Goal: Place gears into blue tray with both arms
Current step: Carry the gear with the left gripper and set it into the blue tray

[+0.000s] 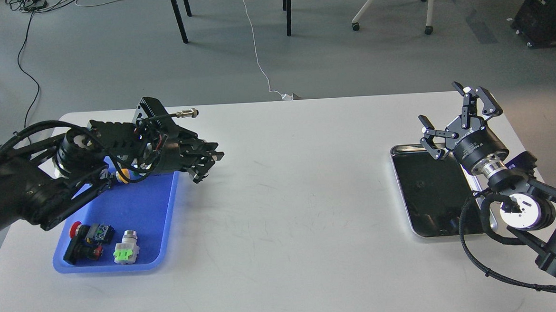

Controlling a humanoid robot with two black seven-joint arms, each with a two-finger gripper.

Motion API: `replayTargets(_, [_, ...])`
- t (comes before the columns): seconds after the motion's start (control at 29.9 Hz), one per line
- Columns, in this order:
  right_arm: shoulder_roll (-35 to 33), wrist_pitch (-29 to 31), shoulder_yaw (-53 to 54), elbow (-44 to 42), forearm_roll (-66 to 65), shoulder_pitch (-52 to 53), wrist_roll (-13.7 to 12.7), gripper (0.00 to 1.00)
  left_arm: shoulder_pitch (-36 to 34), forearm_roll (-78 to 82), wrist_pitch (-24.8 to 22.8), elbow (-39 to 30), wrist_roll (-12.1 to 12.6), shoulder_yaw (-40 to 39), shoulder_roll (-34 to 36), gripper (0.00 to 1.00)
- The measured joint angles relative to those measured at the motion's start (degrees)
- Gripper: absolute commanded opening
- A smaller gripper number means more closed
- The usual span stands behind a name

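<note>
The blue tray [140, 208] lies at the table's left and holds several coloured push-buttons. My left gripper [207, 167] hovers just past the tray's far right corner, above the table. Its dark fingers look close together, and I cannot make out whether anything is between them. A small dark ring that may be a gear [420, 184] lies on the black floor of the metal tray [398, 150] at the right. My right gripper [439, 104] stands open above that tray's far edge, with nothing between its fingers.
In the blue tray lie a red button [75, 228], a green-and-silver one [124, 252] and a yellow one [124, 175] partly under my left arm. White table top stretches between the two trays. A cable connector [187, 113] sticks out from the left wrist.
</note>
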Motion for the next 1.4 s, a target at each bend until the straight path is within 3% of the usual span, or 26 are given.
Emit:
replayTargets(0.13, [0.2, 0.0, -0.1, 0.0, -0.1, 0.1, 0.0, 0.97, 3.7, 0.0, -0.1, -5.2, 0.0, -0.1, 8.6, 0.13])
replayTargets(0.3, [0.3, 0.0, -0.1, 0.0, -0.1, 0.1, 0.0, 0.97, 7.2, 0.0, 0.2, -6.0, 0.0, -0.3, 13.8, 0.14])
replayTargets(0.57, [0.3, 0.1, -0.1, 0.2, -0.1, 0.1, 0.0, 0.97, 9.8, 0.0, 0.4, -0.7, 0.0, -0.2, 14.7, 0.15])
replayTargets(0.84, [0.3, 0.1, -0.1, 0.2, -0.1, -0.1, 0.0, 0.97, 10.8, 0.0, 0.5, 2.4, 0.0, -0.2, 14.5, 0.23])
replayTargets(0.87, [0.3, 0.1, -0.2, 0.2, -0.1, -0.1, 0.0, 0.97, 10.9, 0.0, 0.5, 2.7, 0.0, -0.2, 14.5, 0.27])
replayTargets(0.9, [0.3, 0.1, -0.2, 0.3, -0.1, -0.1, 0.0, 0.97, 10.9, 0.0, 0.5, 2.9, 0.0, -0.2, 14.5, 0.38])
replayTargets(1.0, [0.3, 0.1, -0.2, 0.3, -0.1, -0.2, 0.0, 0.97, 11.4, 0.0, 0.6, 3.3, 0.0, -0.2, 14.6, 0.81])
replayTargets(1.4, [0.3, 0.1, -0.2, 0.5, -0.1, -0.2, 0.0, 0.97, 10.2, -4.2, 2.9, 1.7, 0.0, -2.9, 15.3, 0.88])
